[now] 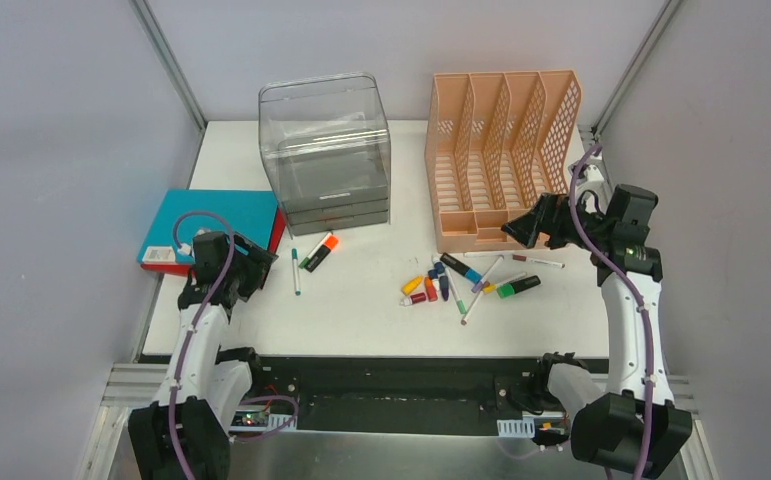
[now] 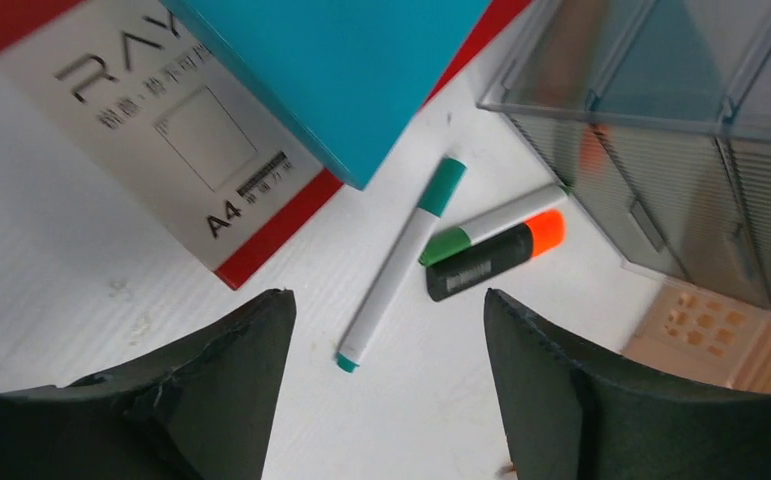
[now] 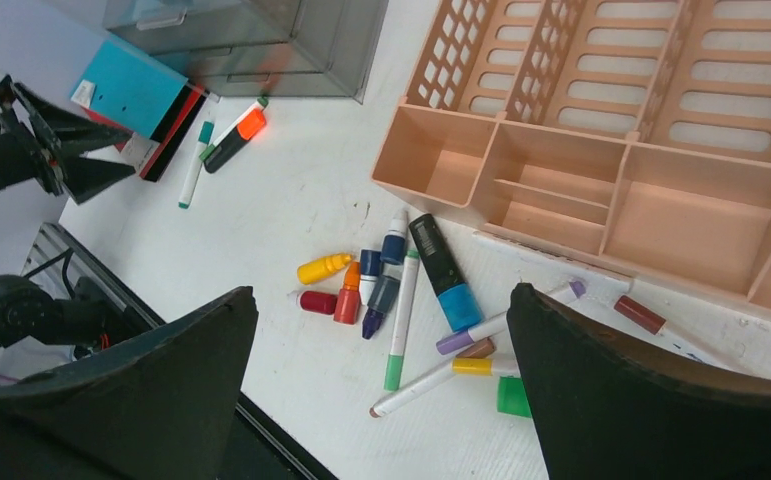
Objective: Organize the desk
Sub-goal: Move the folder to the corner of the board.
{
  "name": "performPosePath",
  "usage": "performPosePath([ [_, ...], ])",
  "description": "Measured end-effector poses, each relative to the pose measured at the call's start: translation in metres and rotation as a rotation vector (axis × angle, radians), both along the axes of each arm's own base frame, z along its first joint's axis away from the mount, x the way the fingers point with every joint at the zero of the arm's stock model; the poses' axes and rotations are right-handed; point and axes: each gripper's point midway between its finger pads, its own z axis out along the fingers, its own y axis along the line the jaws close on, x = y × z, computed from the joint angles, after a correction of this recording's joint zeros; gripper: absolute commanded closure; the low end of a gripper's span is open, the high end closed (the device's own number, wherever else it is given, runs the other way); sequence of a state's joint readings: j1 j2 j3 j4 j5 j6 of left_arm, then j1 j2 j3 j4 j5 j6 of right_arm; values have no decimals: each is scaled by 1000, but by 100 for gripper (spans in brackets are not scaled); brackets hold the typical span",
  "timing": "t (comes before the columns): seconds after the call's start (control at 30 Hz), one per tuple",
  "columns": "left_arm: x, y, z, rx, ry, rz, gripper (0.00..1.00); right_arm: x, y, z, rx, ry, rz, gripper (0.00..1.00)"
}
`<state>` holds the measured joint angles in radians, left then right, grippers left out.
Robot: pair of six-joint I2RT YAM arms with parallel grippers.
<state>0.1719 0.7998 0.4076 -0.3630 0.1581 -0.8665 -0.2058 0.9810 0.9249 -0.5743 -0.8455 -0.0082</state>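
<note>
The desk (image 1: 361, 310) is a white tabletop. My left gripper (image 1: 253, 268) is open and empty at the left, just above the desk (image 2: 81, 300). In the left wrist view, a teal-capped white pen (image 2: 401, 260) lies just beyond that gripper (image 2: 389, 312). My right gripper (image 1: 526, 225) is open and empty at the right, held above a scatter of markers (image 1: 461, 280). In the right wrist view, the scatter (image 3: 401, 290) shows between and below that gripper's (image 3: 381, 292) fingers.
A clear plastic drawer box (image 1: 326, 150) stands at the back middle and a peach file rack (image 1: 501, 150) at the back right. A teal book (image 1: 216, 215) lies on a red-edged paper pack (image 2: 181, 140) at left. An orange highlighter (image 1: 319, 250) and a green-capped pen (image 2: 486, 228) lie by the box.
</note>
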Motion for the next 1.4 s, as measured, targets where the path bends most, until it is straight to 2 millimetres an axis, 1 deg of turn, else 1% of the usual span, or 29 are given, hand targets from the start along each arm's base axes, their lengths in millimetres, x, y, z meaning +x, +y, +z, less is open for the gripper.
performPosePath([
  [0.1, 1, 13, 3, 54, 68, 35, 34, -3, 5, -2, -5, -7, 46, 0],
  [0.23, 5, 28, 8, 122, 112, 92, 35, -5, 10, -11, -10, 20, 85, 0],
  [0.4, 5, 45, 1, 164, 211, 200, 36, -8, 14, -18, -22, 45, 112, 0],
  [0.47, 7, 47, -2, 162, 239, 218, 39, -9, 15, -19, -25, 52, 120, 0],
  [0.57, 14, 46, -8, 154, 260, 211, 51, -9, 16, -18, -30, 50, 127, 0],
  [0.6, 18, 44, -9, 154, 258, 196, 53, -9, 16, -18, -32, 48, 129, 0],
  [0.7, 22, 32, -4, 189, 250, 129, 54, -8, 16, -18, -37, 45, 130, 0],
  [0.77, 25, 22, 7, 262, 252, 79, 54, -8, 16, -19, -39, 47, 129, 0],
  [0.87, 37, 7, 32, 387, 223, 10, 55, -7, 16, -21, -37, 55, 129, 0],
  [0.93, 45, 5, 41, 451, 206, -6, 56, -6, 15, -22, -37, 59, 129, 0],
  [1.0, 45, 10, 40, 504, 214, -5, 57, -6, 15, -22, -37, 59, 129, 0],
  [1.1, 42, 18, 26, 585, 222, -56, 58, -6, 15, -22, -40, 59, 128, 0],
  [1.23, 40, 13, 5, 650, 143, -203, 58, -6, 14, -23, -46, 61, 122, 0],
  [1.3, 42, 12, 5, 674, 112, -242, 57, -5, 14, -23, -48, 61, 120, 0],
  [1.4, 51, 11, 10, 703, 73, -267, 57, -5, 14, -23, -49, 62, 120, 0],
])
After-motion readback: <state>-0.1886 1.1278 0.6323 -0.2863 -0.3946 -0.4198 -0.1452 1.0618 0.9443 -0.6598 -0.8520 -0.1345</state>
